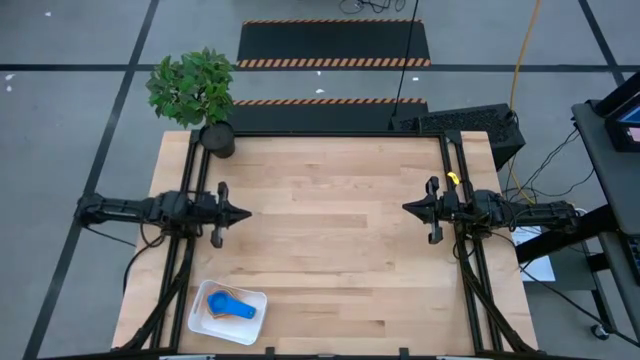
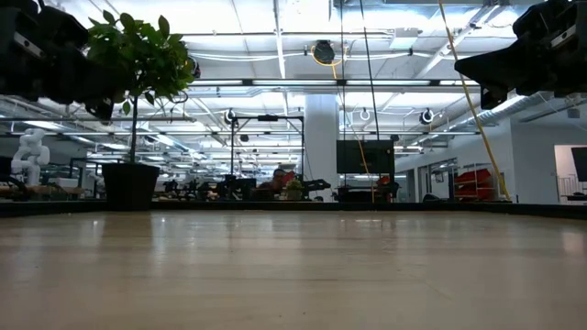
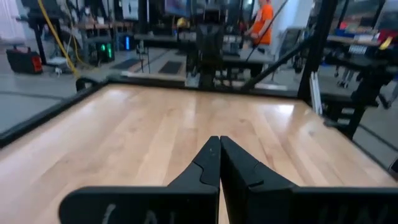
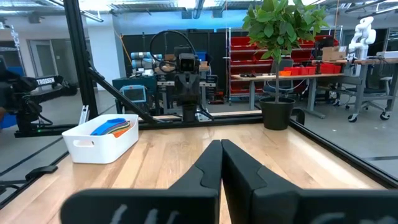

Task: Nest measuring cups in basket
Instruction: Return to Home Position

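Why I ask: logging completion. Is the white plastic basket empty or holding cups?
Holding cups: the shallow white rectangular plastic basket contains a blue plastic measuring cup atop an orange cup.

Seen from overhead, two dark robot arms lay level along opposite sides of a pale wooden worktop (image 1: 330,240). The left end effector (image 1: 243,212) and the right end effector (image 1: 408,208) pointed at each other across the bare middle, well apart, each with its fingers drawn together to a point. A white basket (image 1: 200,318) sat near the worktop's bottom-left corner, a blue measuring cup (image 1: 232,308) uppermost inside it. A leafy plant (image 1: 192,85) in a dark pot (image 1: 217,138) stood at the far left corner. Black floor mats (image 1: 335,45) edged with orange stripes lay beyond.
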{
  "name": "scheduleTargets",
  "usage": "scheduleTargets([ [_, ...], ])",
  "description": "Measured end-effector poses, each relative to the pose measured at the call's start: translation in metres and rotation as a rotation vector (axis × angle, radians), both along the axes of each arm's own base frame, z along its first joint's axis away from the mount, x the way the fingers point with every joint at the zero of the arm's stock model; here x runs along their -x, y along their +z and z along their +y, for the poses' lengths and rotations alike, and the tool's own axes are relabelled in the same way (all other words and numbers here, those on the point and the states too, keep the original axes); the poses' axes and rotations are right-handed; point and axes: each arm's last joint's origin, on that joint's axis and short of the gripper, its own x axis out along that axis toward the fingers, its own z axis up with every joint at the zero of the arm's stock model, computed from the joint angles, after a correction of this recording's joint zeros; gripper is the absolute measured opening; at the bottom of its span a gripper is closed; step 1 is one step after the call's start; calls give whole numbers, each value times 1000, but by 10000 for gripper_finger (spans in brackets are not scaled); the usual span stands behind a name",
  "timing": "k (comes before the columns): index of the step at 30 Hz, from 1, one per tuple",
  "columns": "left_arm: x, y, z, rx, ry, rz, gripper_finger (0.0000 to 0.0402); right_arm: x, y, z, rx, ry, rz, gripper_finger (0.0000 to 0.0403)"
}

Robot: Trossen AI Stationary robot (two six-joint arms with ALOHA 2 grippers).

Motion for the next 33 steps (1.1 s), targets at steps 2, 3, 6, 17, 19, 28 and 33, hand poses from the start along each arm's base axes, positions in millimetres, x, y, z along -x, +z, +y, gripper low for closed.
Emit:
scheduleTargets([
  [2,3,3,0,-2,0,-43,0,0,0,0,0,0,0,0],
  [3,4,5,0,-6,1,-59,0,0,0,0,0,0,0,0],
  [6,4,6,0,-20,4,-39,0,0,0,0,0,1,0,0],
  [17,4,4,-1,-22,-62,-7,2,0,-1,0,0,1,10,0],
  [19,3,3,-2,-36,-63,4,4,0,-1,0,0,1,10,0],
  [28,1,0,1,-76,-35,39,6,0,-1,0,0,1,14,0],
  [33,1,0,1,-64,-32,40,12,0,-2,0,0,1,17,0],
])
